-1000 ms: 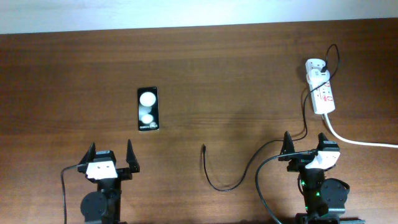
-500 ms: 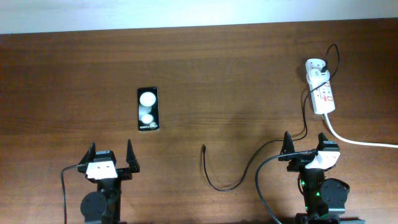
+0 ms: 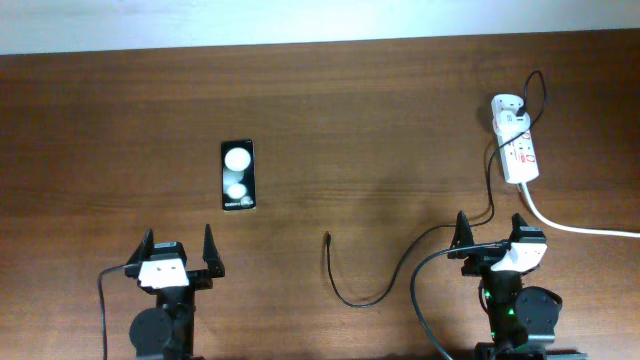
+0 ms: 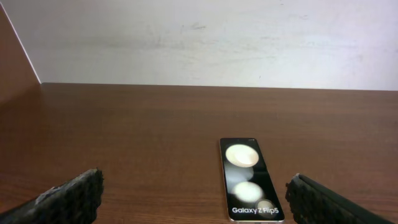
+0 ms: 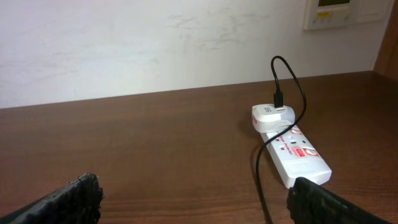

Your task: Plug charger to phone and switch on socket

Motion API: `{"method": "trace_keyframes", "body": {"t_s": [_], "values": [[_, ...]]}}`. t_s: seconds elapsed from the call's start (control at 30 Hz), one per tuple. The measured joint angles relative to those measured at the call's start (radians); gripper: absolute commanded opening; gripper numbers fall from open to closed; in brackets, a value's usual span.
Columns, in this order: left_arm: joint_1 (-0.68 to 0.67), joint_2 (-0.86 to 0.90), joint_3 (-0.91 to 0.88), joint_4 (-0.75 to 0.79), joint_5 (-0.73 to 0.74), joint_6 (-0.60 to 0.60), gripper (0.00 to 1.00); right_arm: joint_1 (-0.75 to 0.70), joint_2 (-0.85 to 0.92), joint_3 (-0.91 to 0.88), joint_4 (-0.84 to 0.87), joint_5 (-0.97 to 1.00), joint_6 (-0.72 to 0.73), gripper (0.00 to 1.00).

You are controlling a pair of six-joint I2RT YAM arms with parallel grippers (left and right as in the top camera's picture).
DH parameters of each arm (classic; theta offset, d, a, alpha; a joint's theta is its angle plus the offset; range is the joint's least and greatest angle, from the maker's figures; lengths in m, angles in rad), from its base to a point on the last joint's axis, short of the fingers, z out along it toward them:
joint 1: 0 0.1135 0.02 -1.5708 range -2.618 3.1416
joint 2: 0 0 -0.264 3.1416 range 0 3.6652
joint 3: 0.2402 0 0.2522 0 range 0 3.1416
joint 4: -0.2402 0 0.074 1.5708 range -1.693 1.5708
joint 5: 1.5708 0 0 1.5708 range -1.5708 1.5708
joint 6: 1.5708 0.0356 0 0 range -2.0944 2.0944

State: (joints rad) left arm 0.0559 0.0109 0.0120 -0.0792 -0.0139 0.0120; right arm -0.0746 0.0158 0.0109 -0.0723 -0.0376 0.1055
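- Your left gripper (image 3: 178, 242) stands wide open with nothing between its jaws. Your right gripper (image 3: 490, 225) is spread just as wide and is also empty.
- The phone (image 3: 238, 175) lies flat on the table (image 3: 350, 110), ahead of the left gripper and a little to its right.
- Its long axis runs straight away from you, with the small white text at the end nearest the left arm. No port shows in any view, so you cannot tell which short edge takes the plug.
- The charger (image 3: 352, 298) starts at the white adapter (image 3: 508, 108), which is seated in the far end of the socket (image 3: 522, 155). It passes close by the right gripper's left side, loops toward you and ends in a plug tip (image 3: 327, 238) pointing away from you.
- In my judgement the coming move turns on that tip. It lies loose between the two arms, about as far from one as from the other. It is well apart from the phone, to the phone's right and nearer you.
- The cable's last stretch runs roughly parallel to the phone's long axis, so a grip from above, across the cable, should suit either arm. The left arm would have the shorter carry.
- The socket lies ahead of the right gripper and slightly to its right, with its length running away from you. Its switches fall to the right arm.
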Motion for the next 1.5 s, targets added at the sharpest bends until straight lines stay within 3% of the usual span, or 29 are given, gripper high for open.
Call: {"method": "trace_keyframes", "body": {"t_s": [1.23, 1.5], "values": [[0.000, 0.000, 0.000, 0.000, 0.001, 0.000, 0.99, 0.000, 0.000, 0.000, 0.000, 0.000, 0.000, 0.99], [0.000, 0.000, 0.038, -0.048, 0.068, 0.000, 0.99, 0.000, 0.000, 0.000, 0.000, 0.000, 0.001, 0.99]]}}
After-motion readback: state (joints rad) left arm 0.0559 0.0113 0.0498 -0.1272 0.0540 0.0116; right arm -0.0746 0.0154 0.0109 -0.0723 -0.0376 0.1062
